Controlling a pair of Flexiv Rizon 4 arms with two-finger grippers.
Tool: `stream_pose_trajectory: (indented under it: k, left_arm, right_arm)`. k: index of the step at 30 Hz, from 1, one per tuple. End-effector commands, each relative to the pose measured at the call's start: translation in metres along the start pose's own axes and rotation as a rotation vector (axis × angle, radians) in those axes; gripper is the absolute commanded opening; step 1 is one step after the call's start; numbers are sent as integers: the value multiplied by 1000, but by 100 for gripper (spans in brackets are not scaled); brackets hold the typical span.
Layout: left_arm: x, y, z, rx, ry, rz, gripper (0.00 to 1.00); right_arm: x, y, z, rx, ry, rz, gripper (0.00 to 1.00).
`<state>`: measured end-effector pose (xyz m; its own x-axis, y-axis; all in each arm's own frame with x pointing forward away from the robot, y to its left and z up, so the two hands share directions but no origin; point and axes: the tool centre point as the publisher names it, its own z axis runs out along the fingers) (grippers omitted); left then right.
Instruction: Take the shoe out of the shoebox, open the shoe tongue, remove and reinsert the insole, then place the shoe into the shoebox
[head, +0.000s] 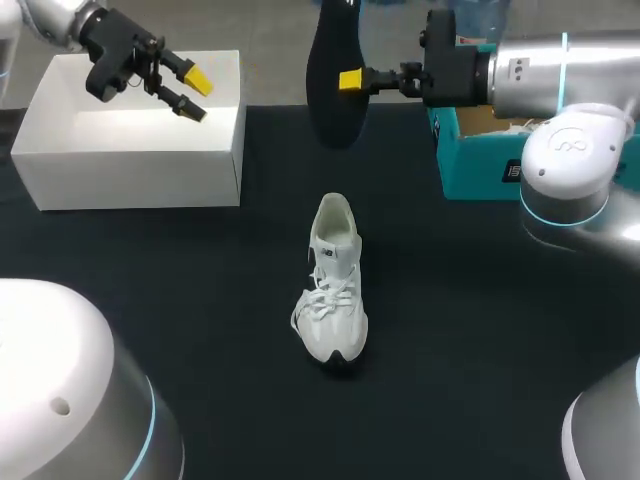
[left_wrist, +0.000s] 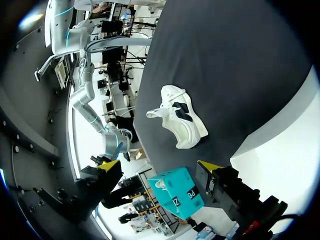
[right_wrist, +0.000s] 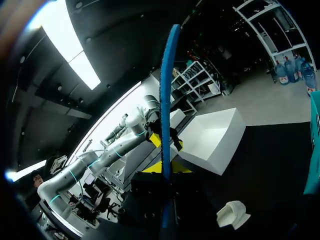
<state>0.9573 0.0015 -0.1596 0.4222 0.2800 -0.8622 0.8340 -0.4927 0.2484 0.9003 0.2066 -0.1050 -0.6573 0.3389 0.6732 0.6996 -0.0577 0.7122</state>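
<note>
Head view: right gripper pinches the upright insole, apart from the shoe; left gripper spread.

The flat black insole runs off the top edge; my right arm hides part of the teal cardboard shoebox.

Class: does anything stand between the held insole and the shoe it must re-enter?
Nothing visible. The insole hangs in the right gripper above the table, beyond the shoe; the left gripper is away over the white box.
</note>
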Motion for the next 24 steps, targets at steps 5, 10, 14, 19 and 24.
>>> stream_pose_trajectory:
  k: [5,10,14,19,24]
  left_arm:
    - [0,0,-1,1,3,0,100]
    - [0,0,-1,1,3,0,100]
    - [0,0,-1,1,3,0,100]
    - [0,0,-1,1,3,0,100]
    - [0,0,-1,1,3,0,100]
  right_arm:
    - [-11,-18,3,-49,-4,25,0]
    - [-11,-18,3,-49,-4,25,0]
    - [-11,-18,3,-49,-4,25,0]
    - [-19,-27,9,-70,3,-11,0]
    - [-31,-38,14,-72,-23,-46,0]
